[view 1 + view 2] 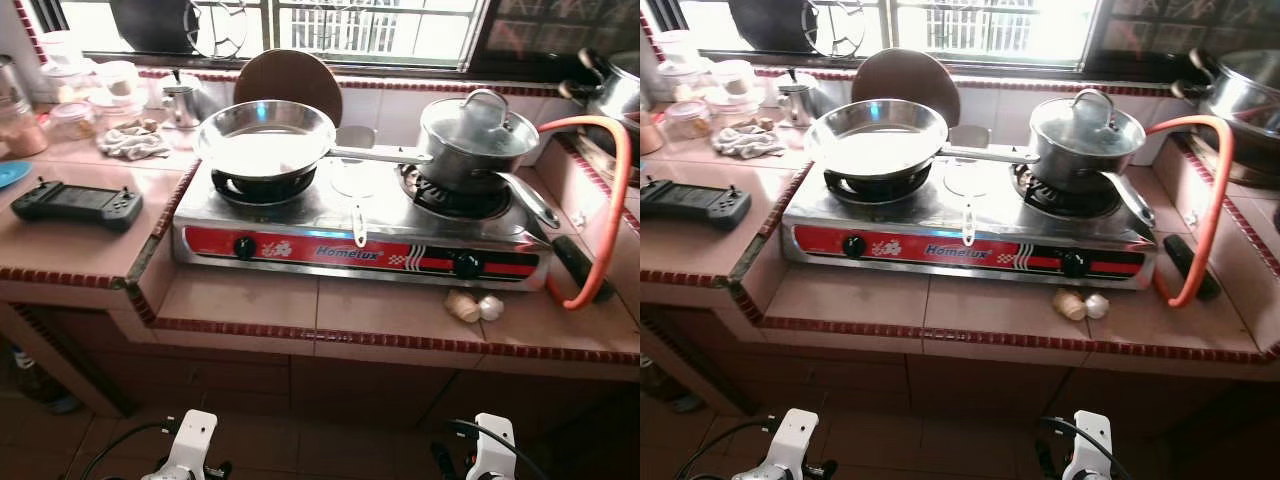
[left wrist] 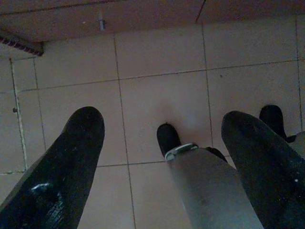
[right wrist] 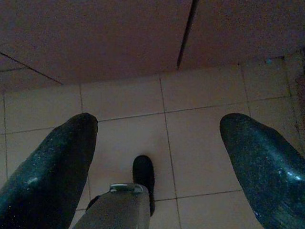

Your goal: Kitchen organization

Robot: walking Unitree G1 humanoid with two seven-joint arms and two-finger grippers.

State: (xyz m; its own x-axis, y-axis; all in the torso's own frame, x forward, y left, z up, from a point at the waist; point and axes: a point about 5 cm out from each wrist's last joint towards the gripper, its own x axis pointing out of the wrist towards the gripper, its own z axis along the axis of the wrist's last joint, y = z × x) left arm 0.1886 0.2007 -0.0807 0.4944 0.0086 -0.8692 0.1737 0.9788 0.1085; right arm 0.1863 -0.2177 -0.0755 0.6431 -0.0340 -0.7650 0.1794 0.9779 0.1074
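**Both grippers hang open by the counter**

Down near the floor (image 2: 157, 71), the left gripper (image 2: 162, 143) hangs with its fingers (image 2: 81, 143) spread wide and nothing in them. The right gripper (image 3: 157, 138) hangs the same way, wide open and touching nothing. Up on the tiled counter (image 1: 330, 310) sits a stove (image 1: 350, 225). A pan (image 1: 265, 138) rests on its left burner and a lidded pot (image 1: 475, 135) on its right. A garlic bulb and a piece of ginger lie just in front of the stove. A black controller (image 1: 78, 204) lies on the counter's left side, below a bright window (image 1: 350, 25).
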